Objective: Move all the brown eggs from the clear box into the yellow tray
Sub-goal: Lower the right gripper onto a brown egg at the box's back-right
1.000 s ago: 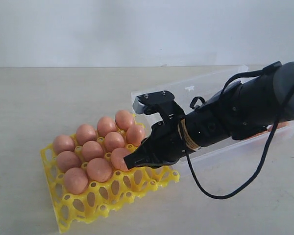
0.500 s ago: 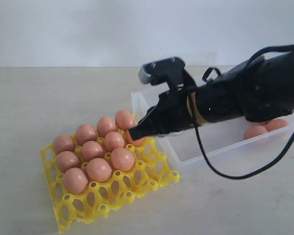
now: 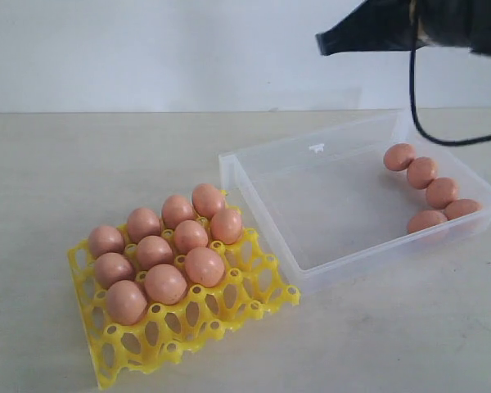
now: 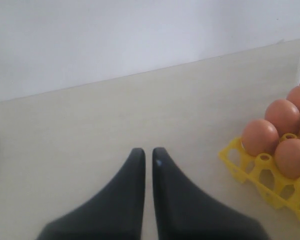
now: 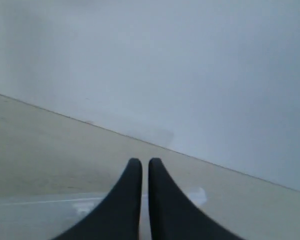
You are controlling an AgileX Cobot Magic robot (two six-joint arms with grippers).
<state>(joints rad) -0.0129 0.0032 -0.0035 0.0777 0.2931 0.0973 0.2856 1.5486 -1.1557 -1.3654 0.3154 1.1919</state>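
Note:
The yellow tray (image 3: 229, 315) sits at the front left and holds several brown eggs (image 3: 165, 282) in its back cups. To its right stands the clear box (image 3: 335, 213), where several more brown eggs (image 3: 422, 172) lie along the right wall. My right gripper (image 3: 322, 42) hangs high above the box's far edge, shut and empty; in the right wrist view its tips (image 5: 141, 162) point over the box rim (image 5: 40, 201). My left gripper (image 4: 148, 152) is shut and empty over bare table, left of the tray corner (image 4: 235, 160) and its eggs (image 4: 260, 136).
The front cups of the tray (image 3: 139, 348) are unfilled. A black cable (image 3: 442, 137) dangles from the right arm over the box's far right corner. A pale wall stands behind the table.
The right gripper has risen from the tray's right side, up and to the right, leaving an egg in the tray. The eggs in the box are now uncovered.

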